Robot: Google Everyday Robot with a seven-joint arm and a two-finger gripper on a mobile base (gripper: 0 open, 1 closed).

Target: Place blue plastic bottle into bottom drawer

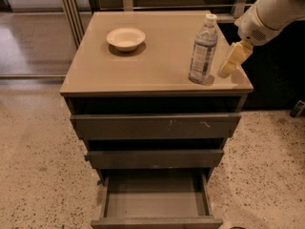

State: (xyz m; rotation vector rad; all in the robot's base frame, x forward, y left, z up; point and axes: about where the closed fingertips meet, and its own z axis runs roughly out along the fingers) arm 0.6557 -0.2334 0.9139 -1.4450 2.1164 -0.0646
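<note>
Atop the cabinet (152,66), the blue plastic bottle (203,51) stands just beside the gripper (228,66), whose state cannot be told.

Pretty much an office or lab-type workspace, though it can't be pinned down exactly. A speckled polished floor (33,151) is seen all around, metal frame legs (71,13) are set behind, and a plain grey-brown table (162,56) with three flat-fronted drawers (155,126) is parked in the middle. A robot's end effector (232,60) is held over the table's right edge.
</note>
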